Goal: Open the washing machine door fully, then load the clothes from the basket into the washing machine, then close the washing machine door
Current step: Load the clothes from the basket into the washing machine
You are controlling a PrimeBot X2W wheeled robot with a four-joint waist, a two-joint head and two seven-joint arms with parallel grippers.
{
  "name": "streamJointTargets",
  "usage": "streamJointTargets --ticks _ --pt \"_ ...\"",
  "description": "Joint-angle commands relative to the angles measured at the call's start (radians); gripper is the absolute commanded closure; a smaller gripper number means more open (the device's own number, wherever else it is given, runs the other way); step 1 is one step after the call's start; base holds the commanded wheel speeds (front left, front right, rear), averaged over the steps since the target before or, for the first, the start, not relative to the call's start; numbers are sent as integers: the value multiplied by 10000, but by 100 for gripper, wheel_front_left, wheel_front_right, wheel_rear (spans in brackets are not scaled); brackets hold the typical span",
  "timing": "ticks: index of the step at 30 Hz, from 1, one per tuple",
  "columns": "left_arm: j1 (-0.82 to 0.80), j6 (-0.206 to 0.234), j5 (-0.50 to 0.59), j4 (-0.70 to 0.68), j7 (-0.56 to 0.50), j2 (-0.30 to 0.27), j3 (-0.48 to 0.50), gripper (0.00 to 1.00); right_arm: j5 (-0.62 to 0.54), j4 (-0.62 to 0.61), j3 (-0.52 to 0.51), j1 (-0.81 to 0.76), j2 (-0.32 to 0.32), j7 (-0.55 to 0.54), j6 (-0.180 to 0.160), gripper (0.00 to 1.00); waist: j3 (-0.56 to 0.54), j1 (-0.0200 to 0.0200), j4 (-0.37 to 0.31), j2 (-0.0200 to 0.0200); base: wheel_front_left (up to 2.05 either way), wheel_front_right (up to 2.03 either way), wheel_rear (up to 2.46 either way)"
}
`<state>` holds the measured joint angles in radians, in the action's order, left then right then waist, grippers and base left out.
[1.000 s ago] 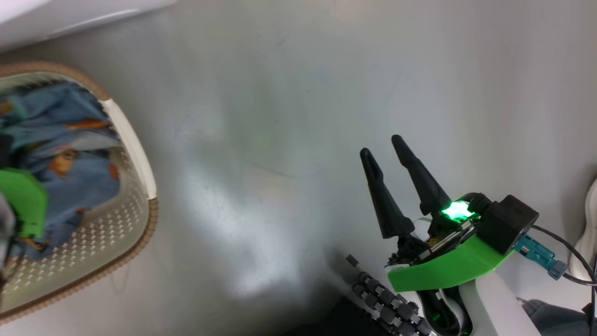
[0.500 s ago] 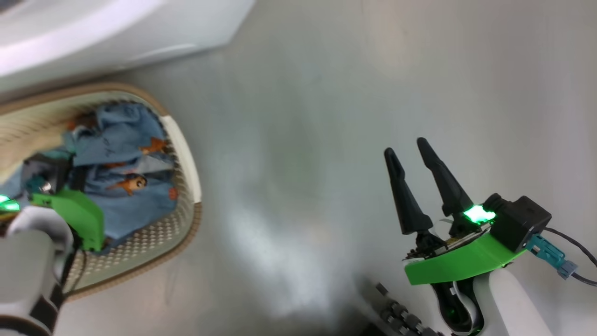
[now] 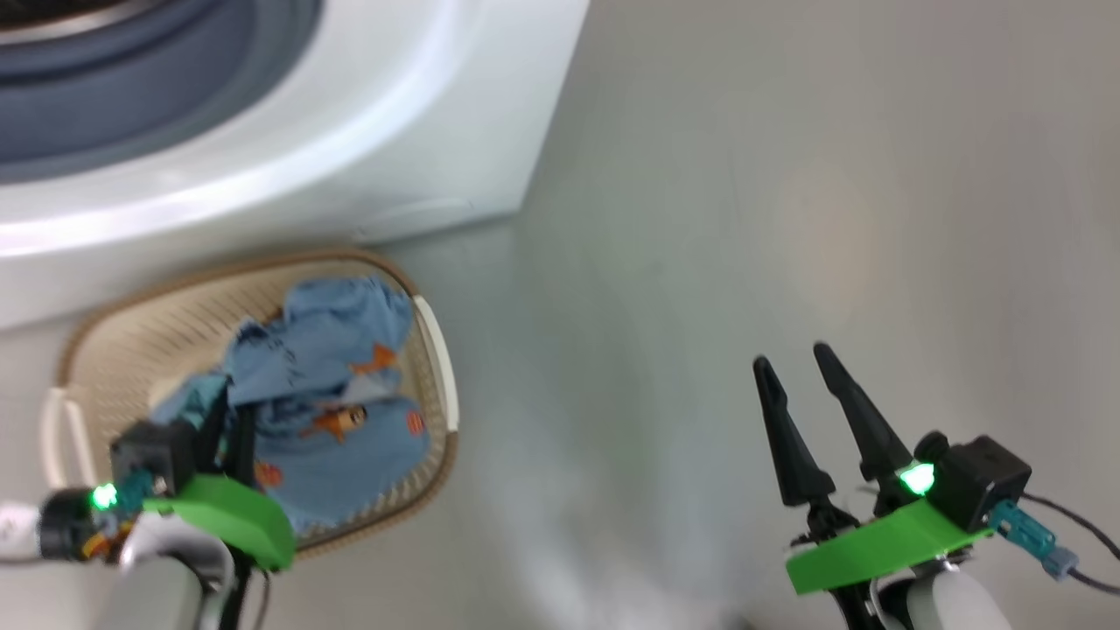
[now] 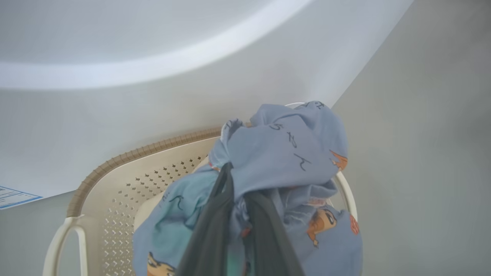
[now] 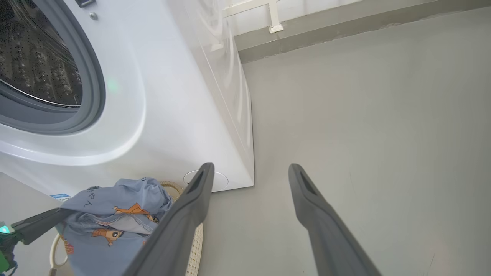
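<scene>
L gripper [image 4: 239, 191] clamped on the clothes [image 3: 332, 350] in the basket [image 3: 122, 341], by the washing machine [image 3: 394, 157].
Smooth grey floor [image 3: 744, 219] w/ glare; grey skirting [image 5: 345, 28] along far wall. Machine's drum opening is uncovered; basket stands on floor just beside machine's front bottom edge. L arm lifts the clothes up out of basket, and the cloth bunch rises above the rim. R gripper [image 3: 792, 359] hovers over bare floor, fingers apart, holding nothing.

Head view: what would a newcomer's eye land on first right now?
The light blue cartoon-printed clothes, bunched in the small cream perforated basket at lower left, pinched by the left tool. Above them, the white front-loading washing machine stands open, blue-grey gasket showing. The right tool hangs open over grey floor at lower right.
</scene>
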<state>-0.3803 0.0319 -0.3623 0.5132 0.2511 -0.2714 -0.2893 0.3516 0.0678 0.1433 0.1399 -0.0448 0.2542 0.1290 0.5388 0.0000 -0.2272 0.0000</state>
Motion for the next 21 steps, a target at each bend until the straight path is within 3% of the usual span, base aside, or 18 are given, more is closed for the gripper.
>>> streamJointTargets --ticks 1,13,21 --pt "308 65 64 -413 105 -123 452 100 -142 -146 138 -326 -55 76 17 0 -1311 0 704 0 0 0 0" --pt "3027 94 846 -2857 106 1302 2043 100 -543 132 -385 -1582 -55 76 17 0 -3555 0 1408 0 0 0 0" --pt "4117 -78 1313 -3908 106 1830 2627 100 -700 149 -591 -2153 -54 76 17 0 -4362 0 1520 0 0 0 0"
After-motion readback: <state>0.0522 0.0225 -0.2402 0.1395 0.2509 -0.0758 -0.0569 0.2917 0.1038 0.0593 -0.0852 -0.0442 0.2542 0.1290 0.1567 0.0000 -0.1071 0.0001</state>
